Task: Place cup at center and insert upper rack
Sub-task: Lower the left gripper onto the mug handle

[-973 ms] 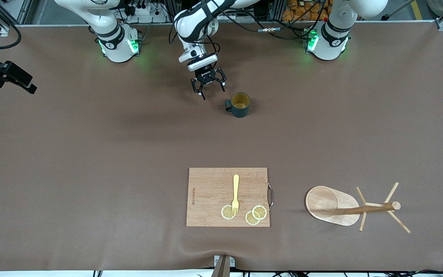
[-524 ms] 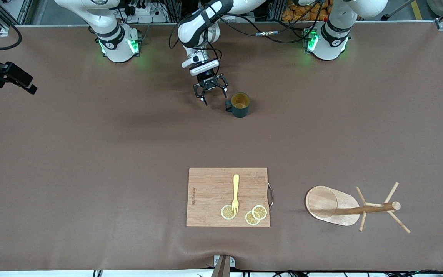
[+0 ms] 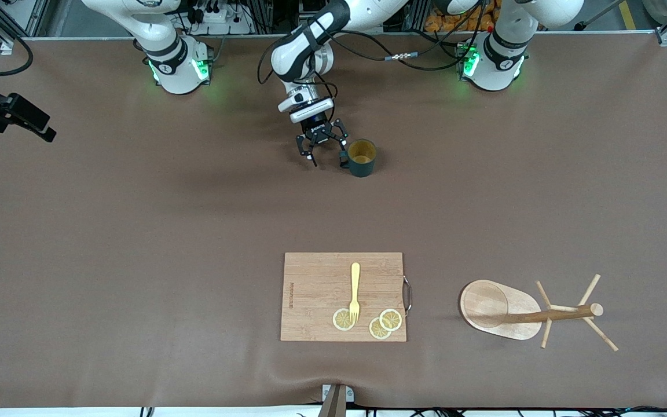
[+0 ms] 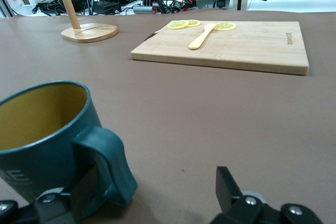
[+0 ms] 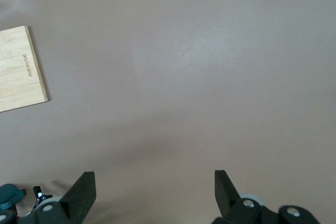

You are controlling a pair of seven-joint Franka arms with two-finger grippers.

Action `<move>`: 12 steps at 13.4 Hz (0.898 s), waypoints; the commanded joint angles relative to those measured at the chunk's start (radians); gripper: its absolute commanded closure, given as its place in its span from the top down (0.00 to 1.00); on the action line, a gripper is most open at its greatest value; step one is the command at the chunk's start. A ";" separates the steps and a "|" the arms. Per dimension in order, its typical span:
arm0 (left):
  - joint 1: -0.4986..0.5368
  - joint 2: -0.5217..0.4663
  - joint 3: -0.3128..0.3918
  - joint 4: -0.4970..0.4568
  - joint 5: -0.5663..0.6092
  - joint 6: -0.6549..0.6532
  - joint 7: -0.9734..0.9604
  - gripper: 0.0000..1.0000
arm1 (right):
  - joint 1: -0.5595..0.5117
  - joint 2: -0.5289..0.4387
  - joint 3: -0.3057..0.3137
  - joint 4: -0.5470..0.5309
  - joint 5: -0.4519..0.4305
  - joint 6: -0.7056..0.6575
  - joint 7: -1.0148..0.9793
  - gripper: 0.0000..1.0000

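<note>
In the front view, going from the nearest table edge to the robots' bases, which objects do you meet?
Cutting board carrying fork and lemon slices, level with the mug tree → cup, with the open left gripper at its handle.

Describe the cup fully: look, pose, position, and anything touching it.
The cup is a small dark teal mug with a yellowish-tan inside and one side handle; it looks glazed and empty. It stands upright on the brown table, farther from the front camera than the cutting board. The handle points toward the right arm's end. The left gripper is open right beside the handle, one of its fingers close against it; contact cannot be confirmed.
</note>
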 commanded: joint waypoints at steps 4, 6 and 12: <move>-0.009 0.051 0.014 0.021 0.089 -0.017 -0.029 1.00 | -0.024 -0.001 0.018 0.001 -0.010 0.000 -0.014 1.00; -0.009 0.053 0.014 0.024 0.095 -0.017 -0.029 1.00 | -0.024 0.000 0.018 0.001 -0.010 0.000 -0.014 1.00; -0.004 0.053 0.013 0.024 0.096 -0.017 -0.030 0.78 | -0.024 -0.001 0.018 0.000 -0.010 0.000 -0.014 1.00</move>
